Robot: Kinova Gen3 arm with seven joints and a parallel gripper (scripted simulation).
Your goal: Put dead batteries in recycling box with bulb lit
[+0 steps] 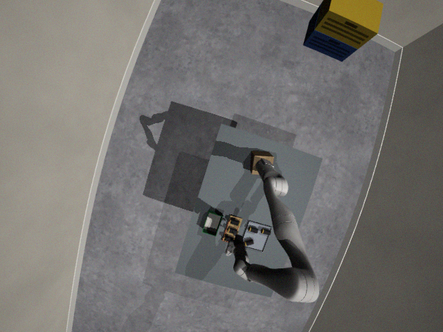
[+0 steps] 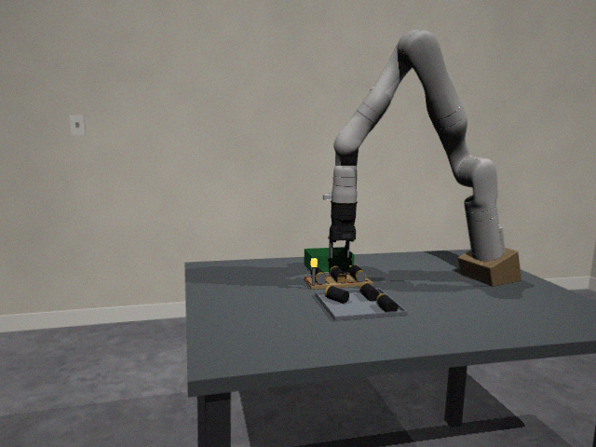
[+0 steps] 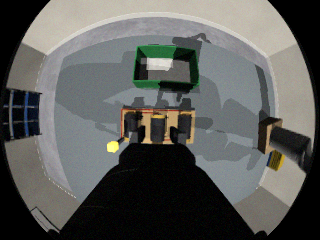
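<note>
My gripper (image 2: 339, 260) (image 3: 157, 131) is open and empty, above the holder with its fingers on either side of the middle battery's line. The wooden holder (image 3: 171, 118) carries three black batteries: left (image 3: 132, 122), middle (image 3: 157, 130) and right (image 3: 184, 126) in the wrist view. The bulb (image 2: 314, 263) (image 3: 112, 146) glows yellow. Three more batteries (image 2: 337, 293) (image 2: 369, 291) (image 2: 386, 302) lie on the grey tray (image 2: 360, 310) (image 1: 258, 243). The green recycling box (image 3: 167, 50) (image 2: 315, 256) stands upright beyond the holder; no battery shows inside, though part is shadowed.
The tray and the box are on opposite sides of the holder. The arm's wooden base block (image 1: 255, 169) (image 2: 505, 271) (image 3: 267, 137) stands farther off on the table. A yellow and blue cabinet (image 1: 352, 21) stands on the floor by the wall.
</note>
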